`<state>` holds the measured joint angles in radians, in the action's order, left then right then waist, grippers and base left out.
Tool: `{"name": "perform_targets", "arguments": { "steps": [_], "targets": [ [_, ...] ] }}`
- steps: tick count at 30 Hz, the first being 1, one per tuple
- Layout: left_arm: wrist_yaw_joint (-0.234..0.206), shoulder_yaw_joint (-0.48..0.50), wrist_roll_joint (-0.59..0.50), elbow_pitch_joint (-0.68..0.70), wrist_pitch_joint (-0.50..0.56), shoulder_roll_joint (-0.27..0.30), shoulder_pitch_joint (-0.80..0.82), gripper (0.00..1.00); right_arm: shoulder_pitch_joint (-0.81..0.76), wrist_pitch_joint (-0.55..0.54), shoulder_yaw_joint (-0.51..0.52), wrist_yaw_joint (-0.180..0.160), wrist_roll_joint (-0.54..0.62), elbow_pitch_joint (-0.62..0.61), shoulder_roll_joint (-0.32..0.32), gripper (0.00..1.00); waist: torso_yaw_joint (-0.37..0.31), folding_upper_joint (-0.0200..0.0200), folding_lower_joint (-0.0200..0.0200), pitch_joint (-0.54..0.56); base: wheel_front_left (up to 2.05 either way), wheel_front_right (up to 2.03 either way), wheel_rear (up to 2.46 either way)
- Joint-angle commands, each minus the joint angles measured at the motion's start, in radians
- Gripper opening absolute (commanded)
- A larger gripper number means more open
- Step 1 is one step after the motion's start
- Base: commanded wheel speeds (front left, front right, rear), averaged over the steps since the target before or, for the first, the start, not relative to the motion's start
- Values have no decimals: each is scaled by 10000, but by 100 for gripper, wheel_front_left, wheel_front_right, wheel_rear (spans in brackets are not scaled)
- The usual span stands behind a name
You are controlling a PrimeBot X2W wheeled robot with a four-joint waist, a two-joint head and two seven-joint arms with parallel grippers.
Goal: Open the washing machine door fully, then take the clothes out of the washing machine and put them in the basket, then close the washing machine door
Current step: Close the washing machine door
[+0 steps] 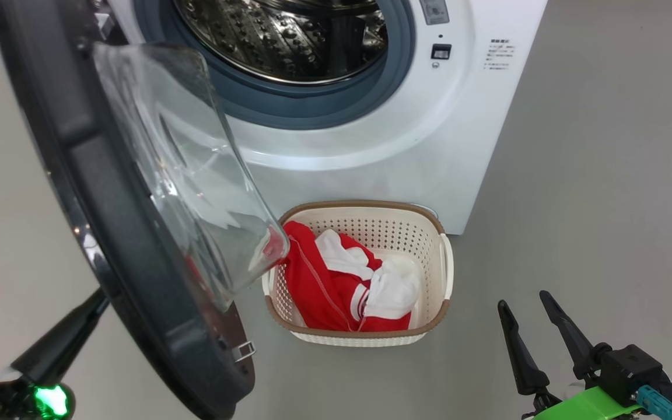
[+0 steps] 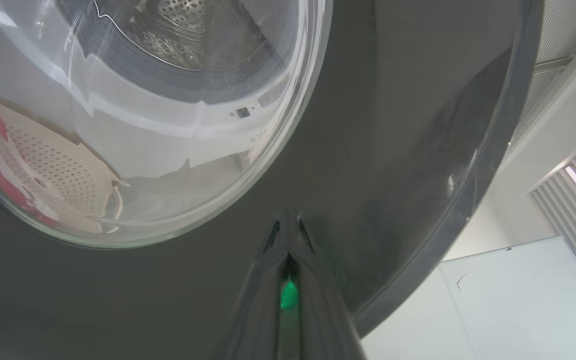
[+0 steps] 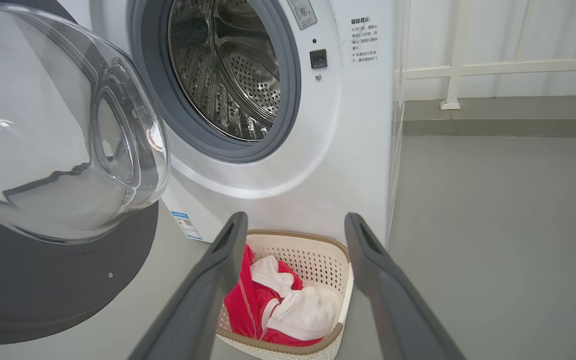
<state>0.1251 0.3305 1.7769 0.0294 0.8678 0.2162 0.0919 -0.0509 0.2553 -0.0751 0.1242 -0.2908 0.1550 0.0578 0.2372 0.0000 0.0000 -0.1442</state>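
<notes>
door open, laundry out: closing falls to the left pincer
left pincer [image 2: 288,222], tips together and empty, points at the black outer face of the washing machine door [image 1: 108,233], which spreads broadside just ahead; contact unclear; right pincer [image 1: 522,298], fingers apart, is farther off; clothes [image 1: 324,286] lie in the basket [image 1: 365,205] ahead of it; drum [image 1: 289,41] partly cut off

glossy black door rim [image 1: 108,233] with clear glass, shiny perforated steel drum [image 3: 228,80], perforated plastic basket [image 1: 429,233].

Drum mouth [image 1: 289,41] open, door [image 1: 97,204] crowding basket [image 1: 371,205] left side
</notes>
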Motion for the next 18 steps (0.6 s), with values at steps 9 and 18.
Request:
{"name": "perform_targets", "arguments": {
  "steps": [9,18],
  "targets": [
    [56,581,-812,606,764,-538,887,0,532,65,-158,65,47,-306,8,100,-428,0,0,-318,0,0,0],
    [56,317,-1472,1174,903,-1236,1489,0,711,65,-65,65,49,-357,-50,100,-717,0,0,-585,0,0,0]
  ]
}}
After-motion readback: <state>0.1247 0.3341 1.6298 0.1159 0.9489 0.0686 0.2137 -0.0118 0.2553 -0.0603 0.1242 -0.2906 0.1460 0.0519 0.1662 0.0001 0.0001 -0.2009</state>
